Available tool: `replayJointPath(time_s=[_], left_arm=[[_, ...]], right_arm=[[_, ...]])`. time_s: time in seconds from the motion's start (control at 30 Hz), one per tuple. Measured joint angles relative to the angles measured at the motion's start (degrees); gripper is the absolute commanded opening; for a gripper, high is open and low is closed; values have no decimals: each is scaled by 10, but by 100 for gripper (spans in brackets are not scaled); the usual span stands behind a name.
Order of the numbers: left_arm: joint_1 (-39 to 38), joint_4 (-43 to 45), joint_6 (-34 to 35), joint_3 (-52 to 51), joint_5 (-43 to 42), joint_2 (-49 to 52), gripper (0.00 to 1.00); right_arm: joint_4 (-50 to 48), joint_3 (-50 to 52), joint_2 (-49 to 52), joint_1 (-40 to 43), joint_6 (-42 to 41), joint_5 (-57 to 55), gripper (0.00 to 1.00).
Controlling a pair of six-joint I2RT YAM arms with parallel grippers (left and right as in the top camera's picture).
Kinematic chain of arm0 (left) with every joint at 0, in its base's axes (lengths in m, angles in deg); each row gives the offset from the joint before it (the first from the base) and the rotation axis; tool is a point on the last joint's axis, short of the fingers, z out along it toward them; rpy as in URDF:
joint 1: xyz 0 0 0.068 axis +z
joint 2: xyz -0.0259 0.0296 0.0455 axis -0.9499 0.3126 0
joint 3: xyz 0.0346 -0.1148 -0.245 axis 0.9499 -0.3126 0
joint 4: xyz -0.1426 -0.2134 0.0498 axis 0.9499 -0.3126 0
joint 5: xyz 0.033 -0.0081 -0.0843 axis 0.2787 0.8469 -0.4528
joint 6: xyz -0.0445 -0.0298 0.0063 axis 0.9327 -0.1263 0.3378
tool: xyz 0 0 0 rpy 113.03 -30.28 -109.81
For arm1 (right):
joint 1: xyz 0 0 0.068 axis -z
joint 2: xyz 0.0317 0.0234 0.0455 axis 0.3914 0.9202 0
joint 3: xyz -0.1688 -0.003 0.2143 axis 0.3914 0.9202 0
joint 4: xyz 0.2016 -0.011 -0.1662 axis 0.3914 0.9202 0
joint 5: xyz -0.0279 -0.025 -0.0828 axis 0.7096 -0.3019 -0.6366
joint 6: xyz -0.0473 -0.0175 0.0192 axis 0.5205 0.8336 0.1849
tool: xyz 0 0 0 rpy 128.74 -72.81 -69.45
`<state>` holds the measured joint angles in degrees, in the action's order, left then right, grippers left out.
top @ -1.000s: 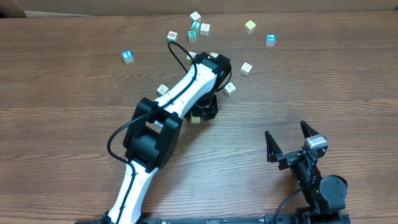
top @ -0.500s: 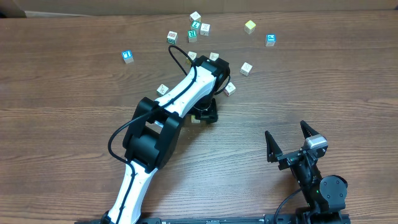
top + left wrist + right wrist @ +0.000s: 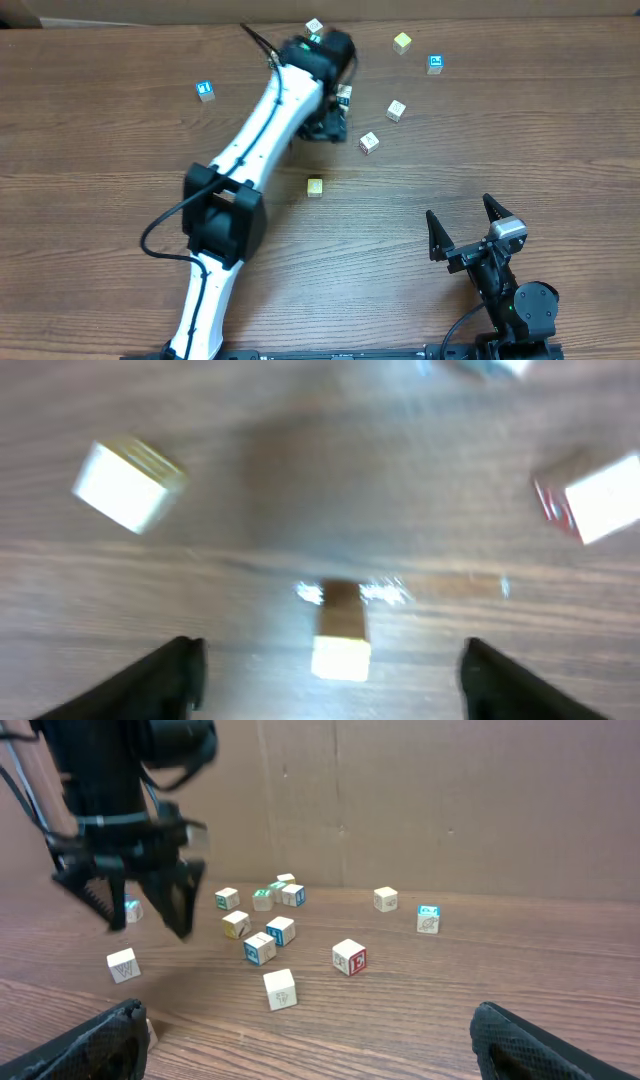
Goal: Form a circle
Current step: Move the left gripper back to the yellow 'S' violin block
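On the table (image 3: 100,150), scattered cubes (image 3: 369,142)

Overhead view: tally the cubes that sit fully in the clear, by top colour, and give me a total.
Blue-faced cubes: 2
Yellowish cubes: 2
Whitish cubes: 3
Total: 7, leaving out any partly hidden beside the left arm.

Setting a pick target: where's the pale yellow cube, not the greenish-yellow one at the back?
Overhead view: pale yellow cube sits alone mid-table, just right of the left arm, nearer the robot than the nearest white cube.
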<state>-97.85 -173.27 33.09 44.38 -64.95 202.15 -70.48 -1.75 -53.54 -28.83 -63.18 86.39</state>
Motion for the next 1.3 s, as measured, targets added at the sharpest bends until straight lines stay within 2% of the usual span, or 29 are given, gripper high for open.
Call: replayJointPath(time_s=[0.13,0.2,0.23,0.37,0.43,0.6,0.7,0.93,1.3], left_arm=[[44,0,-33,4,3,0,41],[59,2,-46,4,3,0,32],[67,5,-57,4,5,0,31],[89,18,-119,3,5,0,46],[94,19,-149,3,5,0,64],[97,23,-192,1,5,0,75],[99,34,-208,-13,5,0,76],[101,76,-239,-73,7,0,68],[104,148,-242,-150,26,0,64]], right_arm=[[0,0,0,0,0,0,100],[0,0,0,0,0,0,100],[0,0,0,0,0,0,100],[0,0,0,0,0,0,100],[0,0,0,0,0,0,100],[0,0,0,0,0,0,100],[0,0,0,0,0,0,100],[0,0,0,0,0,0,100],[0,0,0,0,0,0,100]])
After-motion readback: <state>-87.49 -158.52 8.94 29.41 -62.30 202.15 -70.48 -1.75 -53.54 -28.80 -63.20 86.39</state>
